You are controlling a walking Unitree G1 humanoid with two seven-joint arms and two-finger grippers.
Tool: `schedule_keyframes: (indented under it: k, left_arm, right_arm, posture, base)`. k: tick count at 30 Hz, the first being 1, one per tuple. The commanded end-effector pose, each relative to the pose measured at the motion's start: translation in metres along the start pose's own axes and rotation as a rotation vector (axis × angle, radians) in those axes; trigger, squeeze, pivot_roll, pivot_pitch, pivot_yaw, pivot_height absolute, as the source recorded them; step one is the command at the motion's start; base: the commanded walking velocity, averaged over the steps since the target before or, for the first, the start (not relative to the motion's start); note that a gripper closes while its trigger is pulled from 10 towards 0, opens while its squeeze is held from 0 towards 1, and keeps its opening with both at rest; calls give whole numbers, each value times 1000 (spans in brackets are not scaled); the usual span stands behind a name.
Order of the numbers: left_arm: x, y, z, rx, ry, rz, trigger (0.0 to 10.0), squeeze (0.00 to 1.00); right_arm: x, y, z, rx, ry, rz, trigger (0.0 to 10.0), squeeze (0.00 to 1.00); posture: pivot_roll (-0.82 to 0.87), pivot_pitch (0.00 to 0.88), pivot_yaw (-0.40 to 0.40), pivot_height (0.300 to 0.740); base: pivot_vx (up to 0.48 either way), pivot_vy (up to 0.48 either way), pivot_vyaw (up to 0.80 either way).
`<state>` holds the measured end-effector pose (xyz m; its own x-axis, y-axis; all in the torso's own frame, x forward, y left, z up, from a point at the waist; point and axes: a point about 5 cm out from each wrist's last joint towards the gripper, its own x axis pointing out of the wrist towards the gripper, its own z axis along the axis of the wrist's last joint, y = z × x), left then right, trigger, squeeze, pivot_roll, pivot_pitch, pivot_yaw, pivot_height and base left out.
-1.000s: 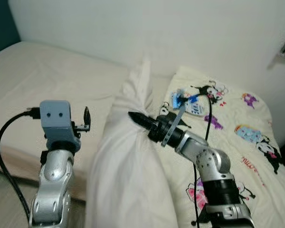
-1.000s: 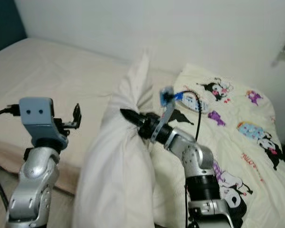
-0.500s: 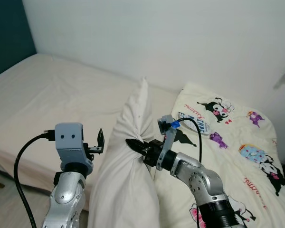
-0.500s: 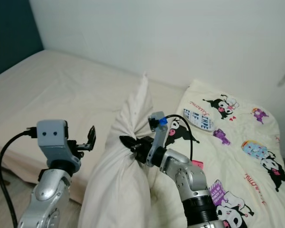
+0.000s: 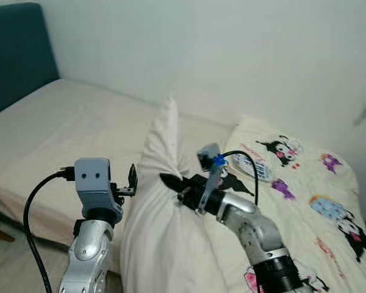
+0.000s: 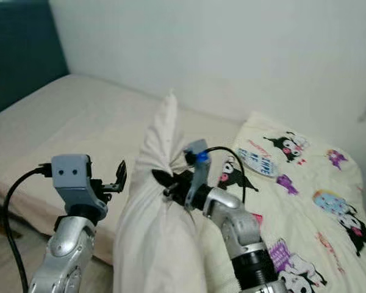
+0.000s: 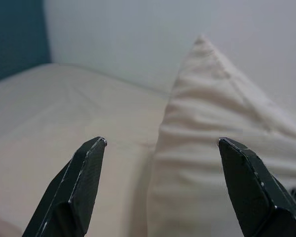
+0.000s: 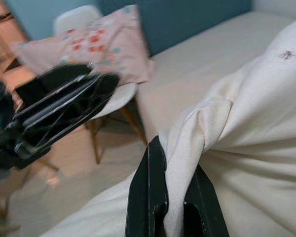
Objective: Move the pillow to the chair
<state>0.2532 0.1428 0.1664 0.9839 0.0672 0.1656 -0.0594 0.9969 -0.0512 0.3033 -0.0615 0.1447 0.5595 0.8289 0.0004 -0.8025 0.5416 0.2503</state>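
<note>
The white pillow [image 5: 165,207] is up off the bed [image 5: 61,122], hanging bunched from the right tool [image 8: 170,205], whose black fingers are pinched tight on a gathered fold of its cover. The left tool [image 7: 160,185] hovers just beside the pillow with its fingers spread wide and nothing between them. The chair [image 8: 106,96], pale-seated and carrying a patterned cushion [image 8: 96,47], stands on the floor beside the bed. To my eye the carry hangs on one pinch of cloth, so the sensible thing would be to keep that pinch firm, avoid swinging, and perhaps bring the open left tool against the pillow's side to steady its bulk on the way to the chair. There are no containers here; the cartoon-printed quilt [image 5: 305,183] lies across the bed's right side.
</note>
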Motion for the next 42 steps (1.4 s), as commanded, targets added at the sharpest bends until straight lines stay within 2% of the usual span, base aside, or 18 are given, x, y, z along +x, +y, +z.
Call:
schedule_keyframes:
  k: [1,5,19,20,21,22,42]
  left_arm:
    - [1,-5,-1,2,-1,-12,10000,0]
    - [5,-7,4,58,-36,-13,10000,0]
    - [7,-8,5,62,-52,-20,10000,0]
    - [7,-8,5,67,-55,-21,10000,0]
    - [8,-9,6,69,-57,-21,10000,0]
    - [8,-9,6,71,-59,-22,10000,0]
    - [8,-10,8,95,-68,-26,10000,0]
  right_arm:
    - [1,4,20,-77,-89,37,0,0]
    - [3,5,22,-63,-111,40,0,0]
    - [5,2,24,-65,-136,16,0,0]
    - [5,2,25,-63,-138,13,9176,0]
    - [5,2,25,-63,-139,12,9176,0]
    - [5,2,25,-65,-141,9,10000,0]
    - [6,6,28,-98,-152,39,10000,0]
  posture:
    - [39,0,-137,740]
    - [49,0,-142,740]
    - [45,0,-140,740]
    - [44,0,-140,740]
    - [44,0,-140,740]
    - [44,0,-140,740]
    - [34,0,-137,740]
  base:
    - [0,0,631]
    - [0,0,644]
    - [0,0,649]
    - [0,0,650]
    - [0,0,650]
    - [0,0,650]
    - [0,0,650]
